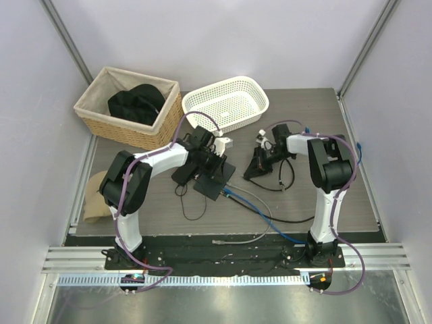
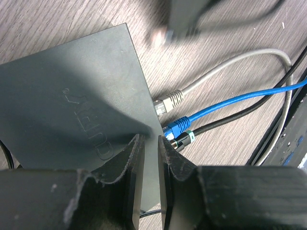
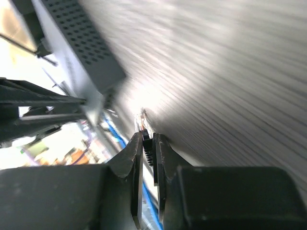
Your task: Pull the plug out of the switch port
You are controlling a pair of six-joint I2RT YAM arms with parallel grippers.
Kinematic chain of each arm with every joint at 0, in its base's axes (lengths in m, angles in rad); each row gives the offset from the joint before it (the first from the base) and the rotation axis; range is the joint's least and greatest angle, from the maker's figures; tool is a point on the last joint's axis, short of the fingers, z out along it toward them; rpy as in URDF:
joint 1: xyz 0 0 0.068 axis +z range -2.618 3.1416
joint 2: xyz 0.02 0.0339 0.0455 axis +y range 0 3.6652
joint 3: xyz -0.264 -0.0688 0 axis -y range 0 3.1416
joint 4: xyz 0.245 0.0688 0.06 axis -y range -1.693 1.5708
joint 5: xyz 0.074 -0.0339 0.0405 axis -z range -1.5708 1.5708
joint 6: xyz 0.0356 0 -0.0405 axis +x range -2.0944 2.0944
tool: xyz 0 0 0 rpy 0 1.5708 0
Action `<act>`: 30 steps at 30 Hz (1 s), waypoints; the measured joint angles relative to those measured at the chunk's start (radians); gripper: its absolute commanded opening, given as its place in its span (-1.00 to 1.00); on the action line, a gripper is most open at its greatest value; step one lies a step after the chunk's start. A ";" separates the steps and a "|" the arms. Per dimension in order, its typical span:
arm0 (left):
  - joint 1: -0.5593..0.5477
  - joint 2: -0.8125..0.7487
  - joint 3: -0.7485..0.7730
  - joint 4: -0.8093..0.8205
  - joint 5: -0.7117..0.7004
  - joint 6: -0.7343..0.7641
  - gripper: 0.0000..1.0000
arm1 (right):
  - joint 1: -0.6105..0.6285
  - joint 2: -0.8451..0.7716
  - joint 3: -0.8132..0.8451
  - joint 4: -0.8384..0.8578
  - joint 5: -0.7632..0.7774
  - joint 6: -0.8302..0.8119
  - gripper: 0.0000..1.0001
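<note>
The switch (image 1: 220, 190) is a flat black box at the table's middle; in the left wrist view (image 2: 72, 96) a grey plug (image 2: 169, 101), a blue plug (image 2: 177, 126) and a black plug with a green ring (image 2: 184, 139) sit in its edge sockets. My left gripper (image 1: 210, 174) (image 2: 147, 143) stands over the switch's top, jaws nearly together with nothing between them. My right gripper (image 1: 259, 162) (image 3: 147, 139) is to the right of the switch, apart from it, shut on a black ribbed plug (image 3: 144, 123) with a clear tip. That plug is outside the switch (image 3: 79, 45).
A wicker basket (image 1: 101, 111) holding a black cloth (image 1: 138, 101) is at the back left, a white plastic basket (image 1: 226, 101) behind centre. A small black brick (image 1: 181, 176) lies left of the switch. Grey (image 1: 251, 201), blue (image 1: 273, 226) and black (image 1: 291, 217) cables trail toward the front.
</note>
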State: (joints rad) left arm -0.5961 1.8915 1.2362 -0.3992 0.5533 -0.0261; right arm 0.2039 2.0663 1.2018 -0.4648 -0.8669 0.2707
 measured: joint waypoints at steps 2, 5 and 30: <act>0.000 0.000 0.000 0.000 0.001 0.005 -0.54 | -0.050 -0.028 0.000 -0.035 0.040 -0.049 -0.98; 0.000 0.000 0.000 0.000 0.002 0.008 -0.54 | -0.145 -0.058 0.047 -0.103 0.113 -0.136 -0.98; 0.011 -0.102 -0.059 -0.057 -0.094 0.064 -0.10 | -0.347 -0.142 0.326 -0.175 0.343 -0.397 0.87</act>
State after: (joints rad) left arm -0.5850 1.7897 1.1770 -0.4564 0.4595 0.0383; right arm -0.1432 1.9247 1.5280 -0.6403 -0.5236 -0.1268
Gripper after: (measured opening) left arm 0.359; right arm 0.712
